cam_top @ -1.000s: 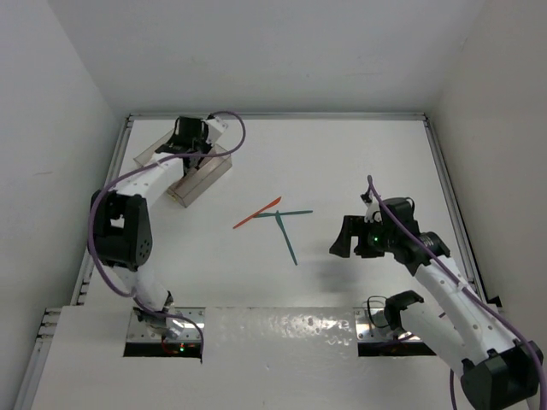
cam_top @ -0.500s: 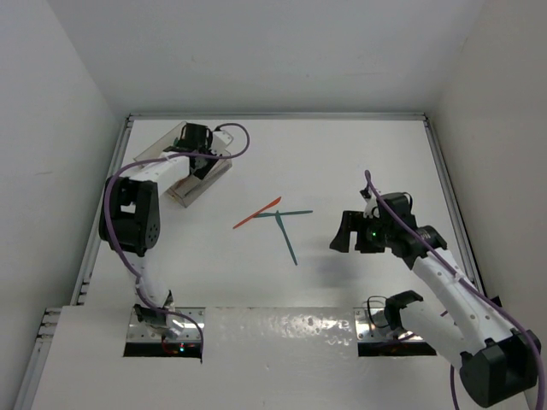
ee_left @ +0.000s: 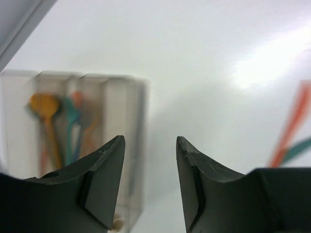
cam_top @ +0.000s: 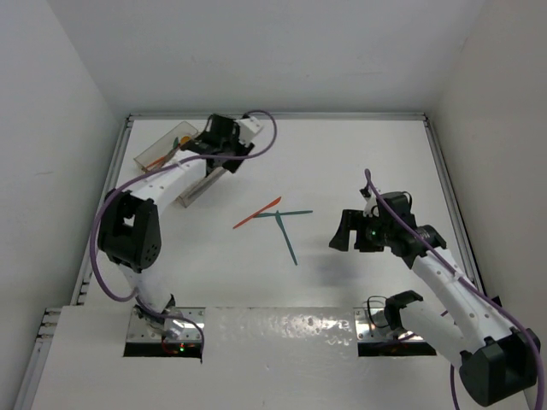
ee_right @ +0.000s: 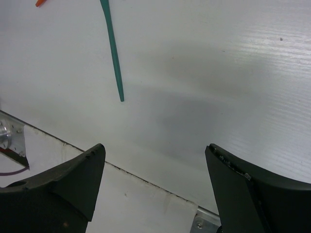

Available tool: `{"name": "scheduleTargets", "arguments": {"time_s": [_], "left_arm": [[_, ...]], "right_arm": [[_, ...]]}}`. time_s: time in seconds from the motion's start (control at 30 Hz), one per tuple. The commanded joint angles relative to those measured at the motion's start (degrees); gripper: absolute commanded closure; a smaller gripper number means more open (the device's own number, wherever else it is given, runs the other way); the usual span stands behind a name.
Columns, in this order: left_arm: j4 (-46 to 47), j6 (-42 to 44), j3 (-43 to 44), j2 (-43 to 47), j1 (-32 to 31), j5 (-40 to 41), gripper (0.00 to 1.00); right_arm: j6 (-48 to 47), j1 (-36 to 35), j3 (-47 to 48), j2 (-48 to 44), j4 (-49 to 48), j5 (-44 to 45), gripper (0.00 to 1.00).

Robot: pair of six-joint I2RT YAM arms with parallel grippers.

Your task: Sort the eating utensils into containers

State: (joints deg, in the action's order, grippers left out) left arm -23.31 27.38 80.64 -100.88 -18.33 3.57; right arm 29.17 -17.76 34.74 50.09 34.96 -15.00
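Left gripper point(ee_left: 149, 141), parted and empty, faces one tray point(ee_left: 124, 111); right gripper point(ee_right: 154, 148), spread wide, faces one orange utensil point(cam_top: 258, 213), two teal utensils point(cam_top: 288, 240).

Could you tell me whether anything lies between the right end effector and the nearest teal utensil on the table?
Nothing visible does: only bare table lies between the open right end effector and the teal utensil.

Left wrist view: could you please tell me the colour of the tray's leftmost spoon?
Yellowish orange; the spoon shows best in the left wrist view.
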Motion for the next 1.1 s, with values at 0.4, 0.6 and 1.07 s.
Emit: {"name": "scheduleTargets", "arguments": {"time_s": [0.4, 0.6, 1.07], "left_arm": [[-7.8, -7.95, -2.41, -5.03, -11.47, -12.19, 0.55], [-11.58, -7.6, -5.84, -4.5, -11.9, -11.4, 0.55], [-11.76, -8.92, -8.31, -8.54, -12.7, -8.24, 0.58]], "right_arm": [[2.65, -0.26, -0.2, -3.06, -1.56, -0.46, 0.17], [3.35, -0.17, -0.9, -3.85, -1.91, -0.38, 0.17], [3.79, -0.17, -1.69, -3.94, -2.62, -0.9, 0.17]]}}
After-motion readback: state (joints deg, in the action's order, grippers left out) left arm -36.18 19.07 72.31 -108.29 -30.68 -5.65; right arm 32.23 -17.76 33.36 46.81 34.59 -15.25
